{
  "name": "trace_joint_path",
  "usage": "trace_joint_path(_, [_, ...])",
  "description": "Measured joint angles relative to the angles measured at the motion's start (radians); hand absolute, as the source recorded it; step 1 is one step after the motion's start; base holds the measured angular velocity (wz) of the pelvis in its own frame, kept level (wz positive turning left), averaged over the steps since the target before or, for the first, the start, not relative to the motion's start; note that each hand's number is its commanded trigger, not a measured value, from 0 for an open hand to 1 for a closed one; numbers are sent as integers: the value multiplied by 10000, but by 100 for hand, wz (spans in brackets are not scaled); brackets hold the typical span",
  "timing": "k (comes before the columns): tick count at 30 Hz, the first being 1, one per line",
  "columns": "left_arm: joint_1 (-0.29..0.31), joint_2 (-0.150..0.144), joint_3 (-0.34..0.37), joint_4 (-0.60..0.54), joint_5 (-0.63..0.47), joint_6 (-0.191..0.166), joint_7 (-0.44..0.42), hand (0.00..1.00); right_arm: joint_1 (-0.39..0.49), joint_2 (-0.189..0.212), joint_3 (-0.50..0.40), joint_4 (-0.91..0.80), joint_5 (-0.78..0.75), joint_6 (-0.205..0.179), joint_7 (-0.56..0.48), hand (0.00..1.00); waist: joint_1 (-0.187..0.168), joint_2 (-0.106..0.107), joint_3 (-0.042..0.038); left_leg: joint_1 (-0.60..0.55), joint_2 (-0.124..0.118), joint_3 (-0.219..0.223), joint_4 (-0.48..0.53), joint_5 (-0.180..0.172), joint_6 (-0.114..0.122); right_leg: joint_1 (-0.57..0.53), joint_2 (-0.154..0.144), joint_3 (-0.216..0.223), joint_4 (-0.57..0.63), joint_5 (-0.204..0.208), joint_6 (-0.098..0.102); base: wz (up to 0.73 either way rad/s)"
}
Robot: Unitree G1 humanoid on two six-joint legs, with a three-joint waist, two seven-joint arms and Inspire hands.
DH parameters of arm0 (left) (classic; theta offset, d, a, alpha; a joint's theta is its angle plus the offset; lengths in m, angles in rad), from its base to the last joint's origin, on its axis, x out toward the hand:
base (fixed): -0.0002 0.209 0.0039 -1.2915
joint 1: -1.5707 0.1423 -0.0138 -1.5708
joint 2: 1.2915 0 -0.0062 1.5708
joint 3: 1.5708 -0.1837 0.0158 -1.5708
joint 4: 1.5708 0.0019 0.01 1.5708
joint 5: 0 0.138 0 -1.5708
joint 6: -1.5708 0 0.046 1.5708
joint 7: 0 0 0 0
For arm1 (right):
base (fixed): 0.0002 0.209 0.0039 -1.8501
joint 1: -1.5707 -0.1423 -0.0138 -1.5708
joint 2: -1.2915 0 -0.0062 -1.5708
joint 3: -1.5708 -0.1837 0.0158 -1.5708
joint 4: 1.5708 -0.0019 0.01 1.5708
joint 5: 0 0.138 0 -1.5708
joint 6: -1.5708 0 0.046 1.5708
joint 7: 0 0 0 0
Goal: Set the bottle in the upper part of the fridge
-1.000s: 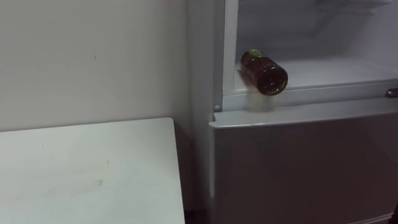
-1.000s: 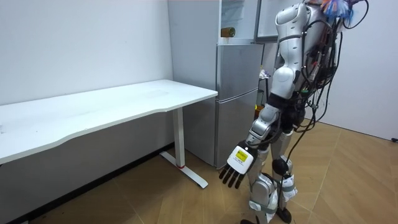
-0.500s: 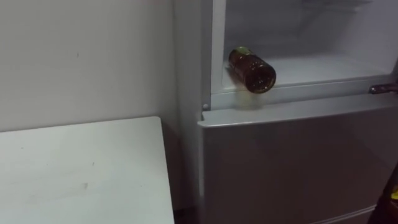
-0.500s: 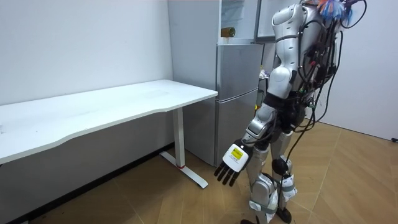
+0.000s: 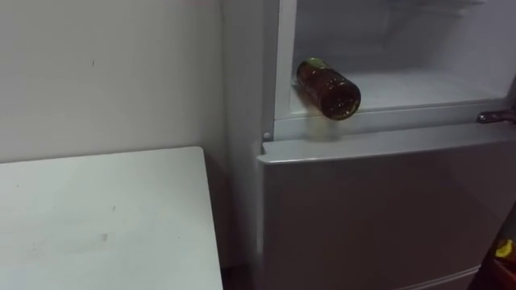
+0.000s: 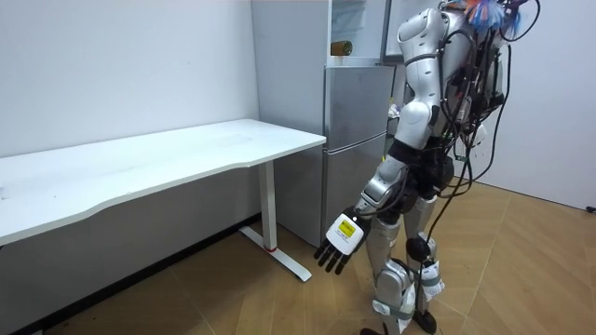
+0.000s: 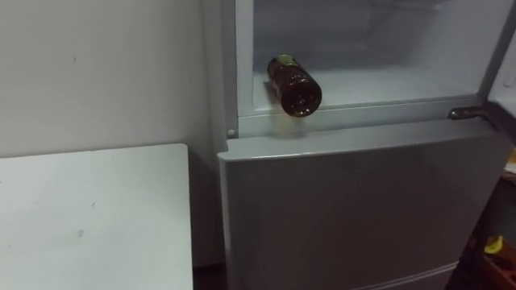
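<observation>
Wall-side tabletop [image 5: 105, 217] sat left of the fridge [image 5: 379, 201]. Its upper compartment stood open, with the bottle [image 5: 328, 89] on its side at the shelf [image 5: 419, 84] front edge. Left robot hand [image 6: 340, 244] hung low, fingers straight, empty. I judged placement done; only closing up was left.

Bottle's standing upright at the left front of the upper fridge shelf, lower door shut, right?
No: the bottle lies on its side, not upright, as the left eye view shows. It is at the left front of the upper fridge shelf, lower door shut.
</observation>
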Motion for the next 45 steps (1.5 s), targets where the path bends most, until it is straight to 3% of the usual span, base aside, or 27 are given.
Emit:
trace_joint_path(3, [28, 51, 1, 84, 3, -4, -1, 0, -49, -183, -105, -415, -84, -220, -283, 0, -3, -20, 1, 2, -2, -1, 5, 0, 0, 8, -1, -12, 2, 0, 0, 0])
trace_joint_path(8, [62, 55, 10, 67, 35, -5, -50, 0, -298, -279, -520, -1189, -1223, -215, -661, 0, -50, -21, 3, -16, -3, -5, 9, -2, 2, 1, -9, -43, -5, -18, 17, 1])
trace_joint_path(20, [134, 56, 17, 139, 518, 1, -266, 0, -656, -803, -567, -3602, -3595, -215, -1092, 0, -15, -49, -11, -5, -14, -139, -38, 3, 3, 32, -4, -125, -9, -9, 3, 1])
trace_joint_path(30, [182, 62, 237, 425, 704, 7, -280, 0, -1140, -942, -947, -4860, -5156, -169, -1631, 0, -14, -469, -15, -89, -21, -209, -4, 2, 4, -1, -24, -242, -10, -29, 15, 2])
trace_joint_path(37, [108, 51, 403, 865, 1113, -7, -466, 0, -1269, -944, -860, -5222, -5576, -111, -1586, 0, 19, -342, 2, -87, -37, -213, -8, 3, 5, -3, -41, -269, 10, -35, 12, 0])
trace_joint_path(45, [-64, 40, 584, 1169, 1512, -9, -666, 0, -1296, -944, -843, -5221, -5577, -110, -1559, 0, 35, -338, 3, -84, -38, -214, -8, 4, 5, -2, -43, -273, 23, -48, 10, 0])
